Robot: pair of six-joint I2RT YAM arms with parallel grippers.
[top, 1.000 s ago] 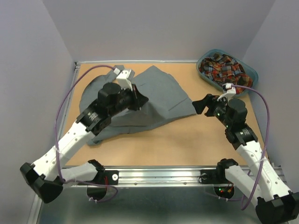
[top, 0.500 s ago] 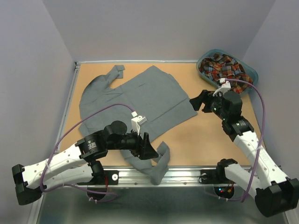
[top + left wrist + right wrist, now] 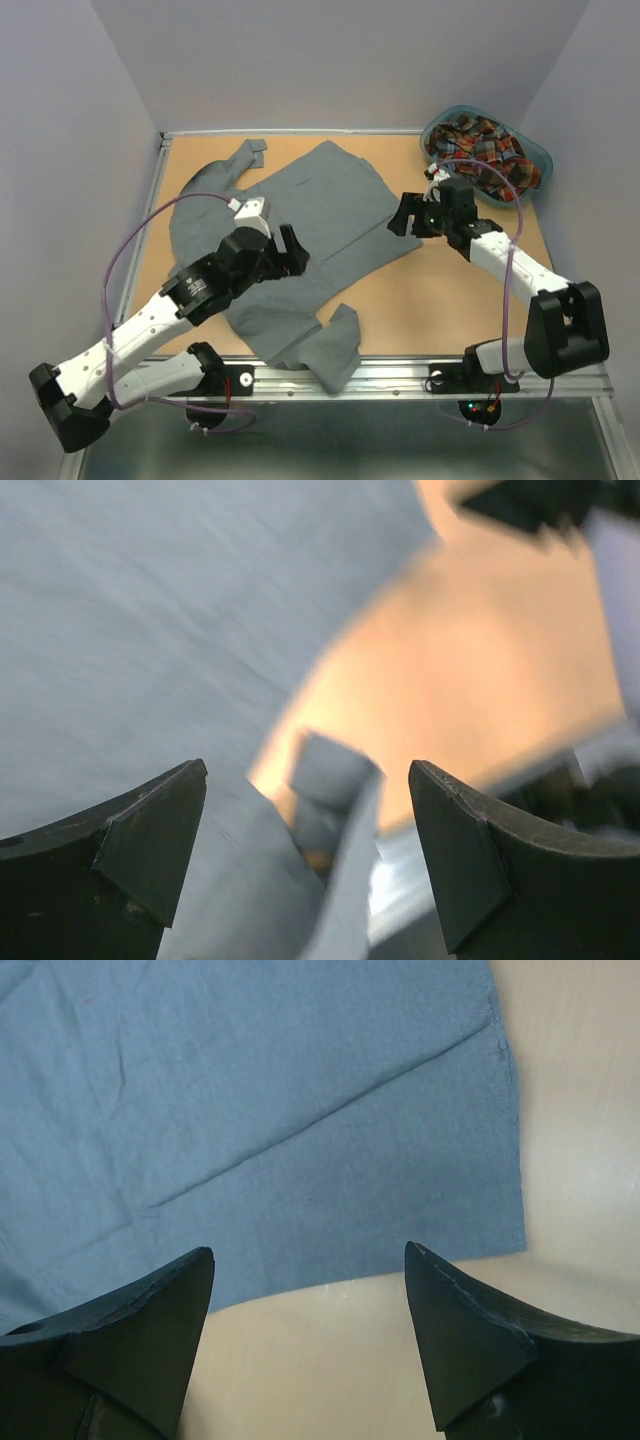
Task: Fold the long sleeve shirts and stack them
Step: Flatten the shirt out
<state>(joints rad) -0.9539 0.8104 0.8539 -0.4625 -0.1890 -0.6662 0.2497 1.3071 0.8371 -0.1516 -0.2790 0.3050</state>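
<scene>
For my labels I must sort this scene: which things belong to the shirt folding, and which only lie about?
Job: grey shirt; plaid shirt.
Lying about: basket holding the plaid shirt; table.

Sprawled mostly flat on worktop [image 3: 440, 290]: grey shirt [image 3: 330, 195], one sleeve rumpled at near edge. Bunched in teal basket [image 3: 541, 158], far right: plaid shirt [image 3: 478, 148].

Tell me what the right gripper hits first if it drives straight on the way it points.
Most likely the edge of the plain grey cloth shirt, flat just ahead of the open right gripper; tilted downward, it might touch the tan wooden tabletop before that edge. Depth is unclear.
</scene>
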